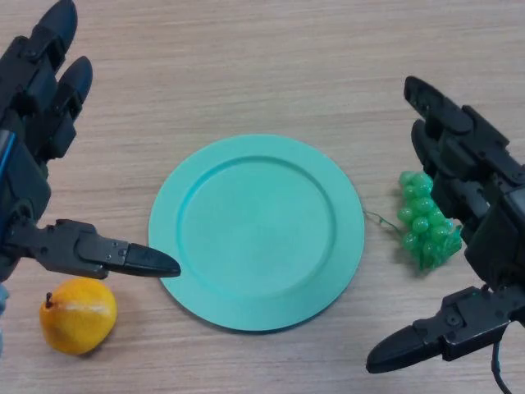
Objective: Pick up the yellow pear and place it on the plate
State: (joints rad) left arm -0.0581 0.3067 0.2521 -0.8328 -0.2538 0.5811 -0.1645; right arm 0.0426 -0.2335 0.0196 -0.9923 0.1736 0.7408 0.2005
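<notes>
Left robot hand [37, 176] is spread open, holding nothing: fingers straight and pointing away from the robot, thumb stretched out toward the plate. Thumb tip overlaps the near-left rim of the plate in view; can't tell if it touches.

Yellow pear [79, 314] is on the tabletop [262, 66] just below that left thumb, on the robot's side of it, not gripped. It lies beside the plate's near-left edge, clear of the rim. Small dark stem points toward the left robot hand's wrist side. Pear is not on the plate.

Teal plate [257, 231] sits between the two hands, flat on the tabletop, nothing on it.

Right robot hand [480, 222] is also open and holding nothing: fingers extended away from the robot, thumb sticking out low toward the plate's near-right side, well short of the rim.

Green grape bunch [425, 220] lies on the tabletop just inboard of the right robot hand's fingers, between that hand and the plate's right rim. A thin stem runs from the bunch toward the plate. Part of the bunch is hidden behind the right fingers; contact unclear.
</notes>
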